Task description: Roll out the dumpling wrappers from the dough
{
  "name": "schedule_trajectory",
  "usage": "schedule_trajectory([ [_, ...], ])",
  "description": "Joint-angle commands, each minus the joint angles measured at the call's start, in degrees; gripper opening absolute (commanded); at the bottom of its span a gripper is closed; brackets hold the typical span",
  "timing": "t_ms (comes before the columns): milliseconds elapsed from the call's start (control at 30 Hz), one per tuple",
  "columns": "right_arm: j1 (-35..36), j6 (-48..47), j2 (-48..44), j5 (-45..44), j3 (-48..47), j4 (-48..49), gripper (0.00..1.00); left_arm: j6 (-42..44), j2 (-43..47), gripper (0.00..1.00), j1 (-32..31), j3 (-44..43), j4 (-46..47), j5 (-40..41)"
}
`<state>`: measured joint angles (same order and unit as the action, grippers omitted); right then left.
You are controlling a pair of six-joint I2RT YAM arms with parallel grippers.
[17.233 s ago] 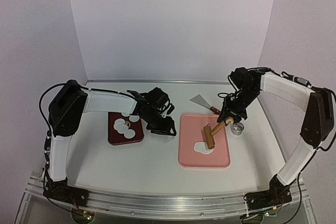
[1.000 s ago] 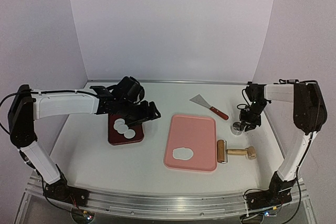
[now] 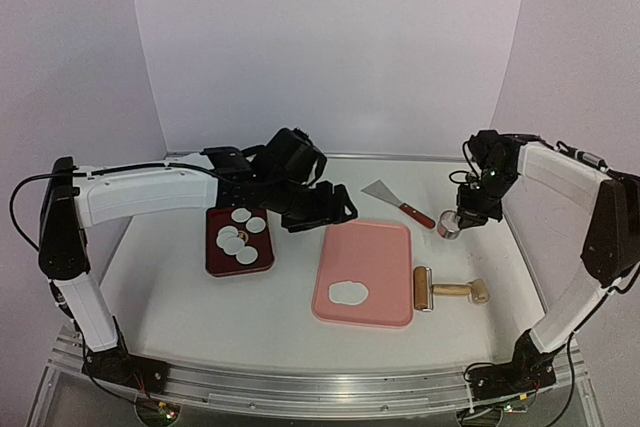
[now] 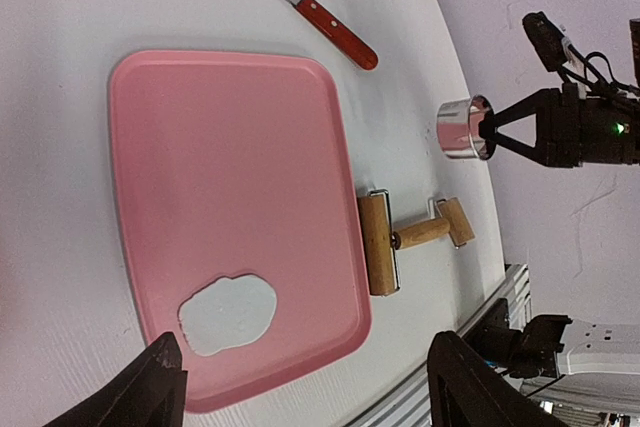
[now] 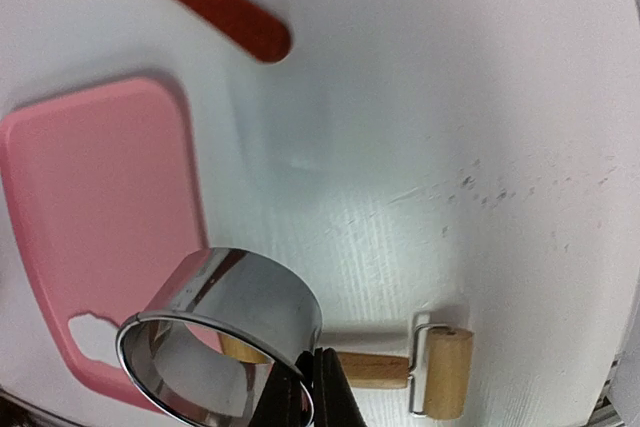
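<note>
Notably, the right end effector (image 5: pixel 315 389) was pinched shut on the ring cutter (image 5: pixel 225 332) wall; the left end effector (image 3: pixel 322 209) stood wide and empty. The dough (image 3: pixel 349 293) lay flattened on the pink board (image 3: pixel 375 242), near corner. Risk: the edge-only grip could let the cutter twist, cutting ragged.

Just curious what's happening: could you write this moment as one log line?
right gripper: shut on shiny metal ring cutter | left gripper: open, empty | flattened white dough: on pink tray | wooden roller: lying beside tray
</note>
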<state>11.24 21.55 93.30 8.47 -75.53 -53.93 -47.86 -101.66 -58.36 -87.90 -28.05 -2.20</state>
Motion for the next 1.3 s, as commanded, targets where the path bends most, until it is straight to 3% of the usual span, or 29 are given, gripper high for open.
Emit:
schedule_trajectory([
  [0, 8.32, 3.73, -1.63, 1.82, -0.61, -3.68, 0.00, -0.11, -2.08, 0.79, 0.27, -0.43, 5.95, -5.03],
  [233, 22.20, 9.01, 3.78, 4.52, -3.58, -0.44, 0.00, 1.46, -0.80, 0.77, 0.84, 5.84, 10.67, -11.54],
  [567, 38.69, 19.43, 18.50, -0.95, -14.91, -0.36, 0.00, -0.81, 8.14, 0.67, 5.28, 19.55, 18.54, -17.92],
  [767, 41.51, 21.55, 23.74, -2.83, -18.14, -3.65, 0.00, -1.04, 9.02, 0.63, 5.95, 23.33, 20.75, -19.86],
  [1267, 41.76, 24.15, 26.48, -4.74, -18.13, -4.53, 0.00, 0.30, 5.15, 0.47, 6.07, 22.66, 21.09, -22.82],
])
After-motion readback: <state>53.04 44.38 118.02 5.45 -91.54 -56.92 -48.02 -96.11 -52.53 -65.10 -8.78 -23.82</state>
